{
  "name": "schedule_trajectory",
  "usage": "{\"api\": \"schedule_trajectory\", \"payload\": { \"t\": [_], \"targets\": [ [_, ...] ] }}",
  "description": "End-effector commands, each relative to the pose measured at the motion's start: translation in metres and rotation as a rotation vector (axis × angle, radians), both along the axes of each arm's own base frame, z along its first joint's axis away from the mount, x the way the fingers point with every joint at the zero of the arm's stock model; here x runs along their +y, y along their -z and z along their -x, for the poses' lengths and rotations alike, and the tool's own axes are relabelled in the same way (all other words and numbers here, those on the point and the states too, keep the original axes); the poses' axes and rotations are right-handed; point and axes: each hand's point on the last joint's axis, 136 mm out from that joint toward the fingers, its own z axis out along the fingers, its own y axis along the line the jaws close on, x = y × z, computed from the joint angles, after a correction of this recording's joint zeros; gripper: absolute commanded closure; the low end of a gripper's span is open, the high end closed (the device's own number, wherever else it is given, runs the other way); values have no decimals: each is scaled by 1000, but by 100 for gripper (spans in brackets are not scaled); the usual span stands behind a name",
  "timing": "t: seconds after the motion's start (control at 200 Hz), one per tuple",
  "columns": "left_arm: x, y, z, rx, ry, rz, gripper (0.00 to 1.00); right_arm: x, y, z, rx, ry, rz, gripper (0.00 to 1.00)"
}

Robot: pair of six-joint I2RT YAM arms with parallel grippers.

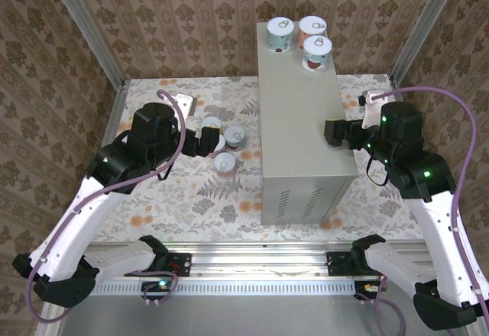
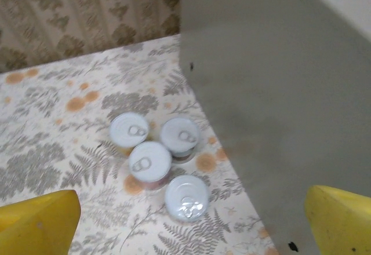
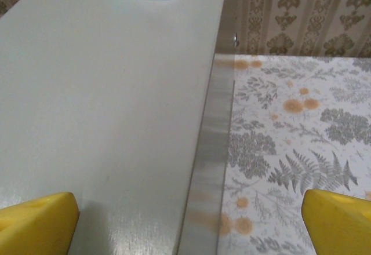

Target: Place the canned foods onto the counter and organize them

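Three cans are already up on the grey box (image 1: 306, 122), bunched at the far end of its top. There's a left can (image 1: 280, 34), a right can (image 1: 312, 30) and a third can (image 1: 317, 52) just in front of that one, all upright with pull-tab lids showing. Down on the floral table (image 1: 176, 198), four more stand in a tight cluster near the box's left wall. The left wrist view shows a back-left can (image 2: 129, 132), a back-right can (image 2: 179, 136), a middle can (image 2: 149, 162) touching both, and a front can (image 2: 186, 196). The left hand (image 1: 202, 143) hovers at that cluster, spread wide and holding nothing, its yellow fingertips (image 2: 37, 223) at the bottom corners of its own view. The right hand (image 1: 336, 132) hangs over the right edge of the box's top, about halfway along, and it's wide and empty too.
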Motion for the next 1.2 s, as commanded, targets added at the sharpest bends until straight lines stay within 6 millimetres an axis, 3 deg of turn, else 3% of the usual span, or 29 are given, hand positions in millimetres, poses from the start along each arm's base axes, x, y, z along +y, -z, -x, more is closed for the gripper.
{"api": "schedule_trajectory", "payload": {
  "t": [0.0,0.15,0.315,0.46,0.63,0.81,0.99,1.17,1.195],
  "targets": [
    [16,7,-11,3,-101,71,0,-4,-8,28,19,-16,-5,0],
    [26,37,-23,74,-145,77,0,-13,-5,40,37,8,38,0],
    [30,66,-34,139,-166,84,0,-15,-3,35,20,31,31,0],
    [31,84,-34,177,-161,77,0,-19,-7,15,6,75,35,0],
    [29,86,-31,171,-126,76,0,-20,-15,-34,0,107,-24,0],
    [15,70,-21,176,-31,114,0,-36,-31,-81,-26,168,-73,0],
    [-17,23,-3,161,143,176,0,-52,-41,-112,-32,198,-104,0],
    [-53,-17,16,126,296,147,0,-56,-44,-137,-40,188,-117,0],
    [-58,-21,18,123,316,143,0,-57,-35,-147,-18,190,-116,0]
  ]
}}
